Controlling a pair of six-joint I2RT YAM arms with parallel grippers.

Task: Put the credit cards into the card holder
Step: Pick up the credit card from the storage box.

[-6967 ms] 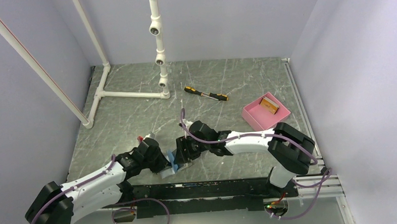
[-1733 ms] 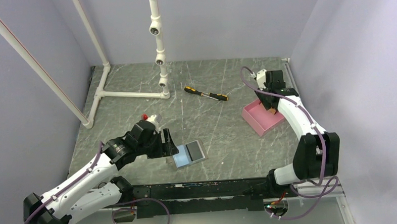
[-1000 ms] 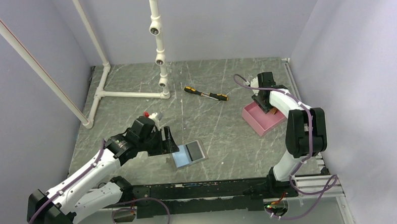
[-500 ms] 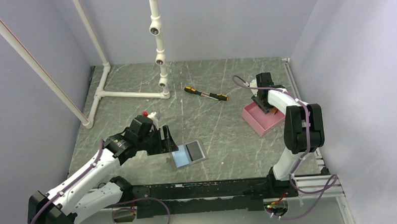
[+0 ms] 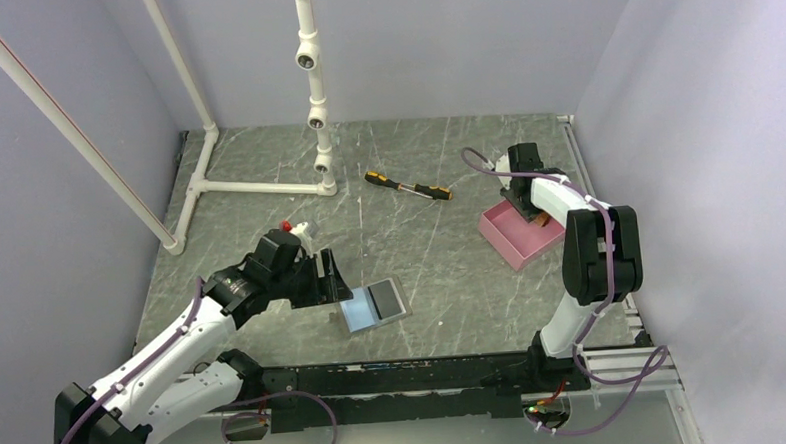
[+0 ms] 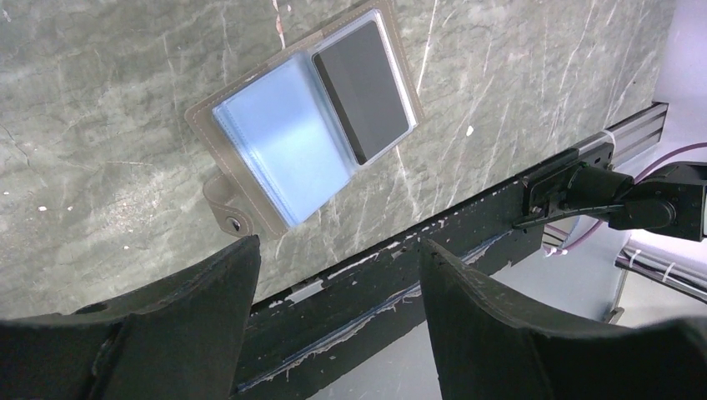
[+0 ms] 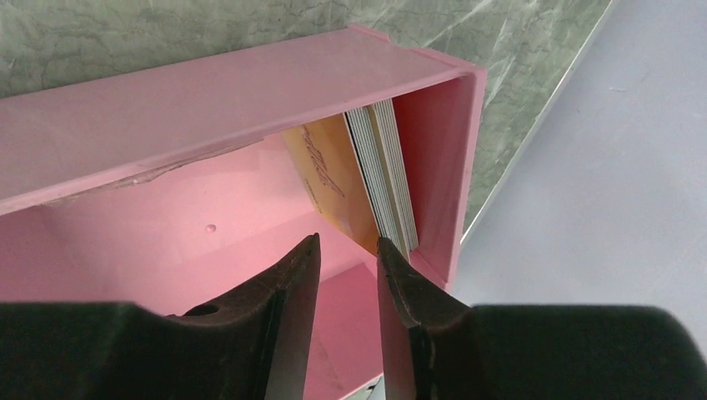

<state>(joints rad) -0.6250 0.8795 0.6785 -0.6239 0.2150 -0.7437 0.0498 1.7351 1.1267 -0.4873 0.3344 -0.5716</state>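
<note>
Against tray [image 7: 208,108] wall, credit cards [image 7: 379,175] upright

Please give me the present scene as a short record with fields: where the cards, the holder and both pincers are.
card holder: lies open on the table, one dark card in its right half
credit cards: stack standing on edge in the pink tray, against its end wall
left pincer: open, empty, hovering beside the holder
right pincer: inside the tray, jaws narrowly apart at the front orange card corner
</note>
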